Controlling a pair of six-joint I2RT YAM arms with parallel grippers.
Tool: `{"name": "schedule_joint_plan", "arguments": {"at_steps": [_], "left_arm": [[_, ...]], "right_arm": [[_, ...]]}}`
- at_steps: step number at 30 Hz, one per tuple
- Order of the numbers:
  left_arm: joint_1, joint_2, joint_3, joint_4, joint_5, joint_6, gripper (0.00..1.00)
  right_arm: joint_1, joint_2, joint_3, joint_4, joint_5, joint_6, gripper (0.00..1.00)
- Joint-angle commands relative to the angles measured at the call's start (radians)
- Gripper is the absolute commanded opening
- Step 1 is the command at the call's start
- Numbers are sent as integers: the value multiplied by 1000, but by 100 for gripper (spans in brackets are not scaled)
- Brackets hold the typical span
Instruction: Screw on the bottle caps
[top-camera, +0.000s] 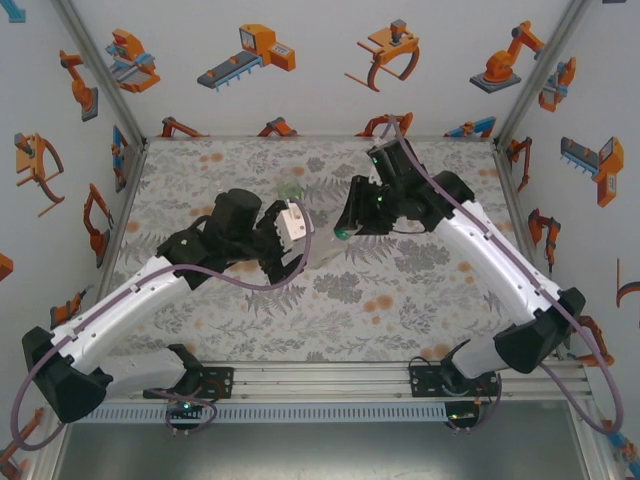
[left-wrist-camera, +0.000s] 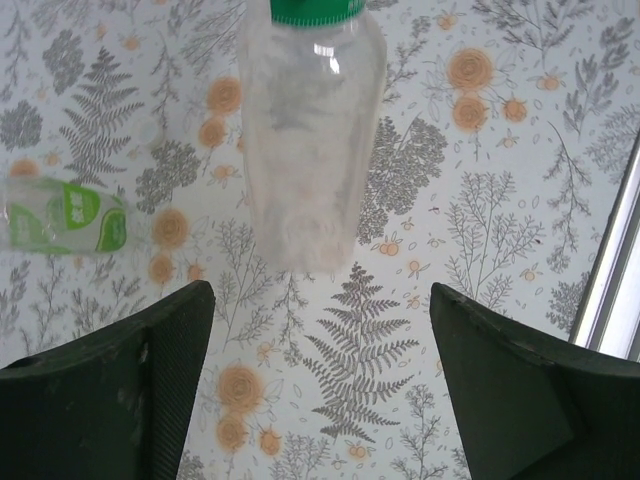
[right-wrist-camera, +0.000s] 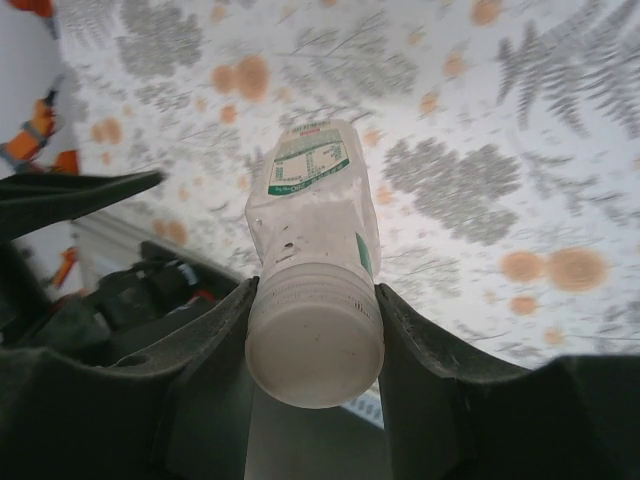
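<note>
My right gripper (right-wrist-camera: 315, 350) is shut on the cap (right-wrist-camera: 315, 340) of a clear bottle (right-wrist-camera: 312, 190) with a green-and-white label, which points away from the fingers above the table. In the top view this gripper (top-camera: 345, 218) hangs over the table's middle. My left gripper (left-wrist-camera: 320, 370) is open and holds nothing, its fingers (left-wrist-camera: 150, 380) wide apart over the floral cloth. Ahead of it is the held clear bottle (left-wrist-camera: 312, 140) with a green cap (left-wrist-camera: 318, 10) on its far end. A short bottle (left-wrist-camera: 65, 215) with a green label lies to its left.
The floral tablecloth (top-camera: 400, 290) covers the whole work area inside white walls with robot pictures. A metal frame rail (left-wrist-camera: 615, 280) runs along the right of the left wrist view. The left gripper's finger (right-wrist-camera: 70, 192) reaches in beside the held bottle.
</note>
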Motion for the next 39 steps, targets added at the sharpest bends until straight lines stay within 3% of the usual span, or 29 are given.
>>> {"name": "schedule_joint_plan", "arguments": {"at_steps": [1,6,10,12,25,34,39], "left_arm": [[27,-22,-28,50,-39,-114,81],[55,-14,-44,96,-128,-224,79],[75,5,-33,104,-335,-362,78],[102,14,-19,77,-376,-428,78],[167,13,-75,106,-397,-561,77],[169,43,-75,124,-377,-579,77],[169,46,-70,119,-371,-582,77]], "right_arm": [[-70,63,85,-64,62,-155,12],[-176,206,210,-88,108,-291,11],[-246,347,356,-126,157,-374,10],[-281,412,423,-131,163,-400,10],[-444,839,970,-240,194,-513,10],[-454,856,967,-247,256,-571,12],[-454,865,956,-247,252,-580,21]]}}
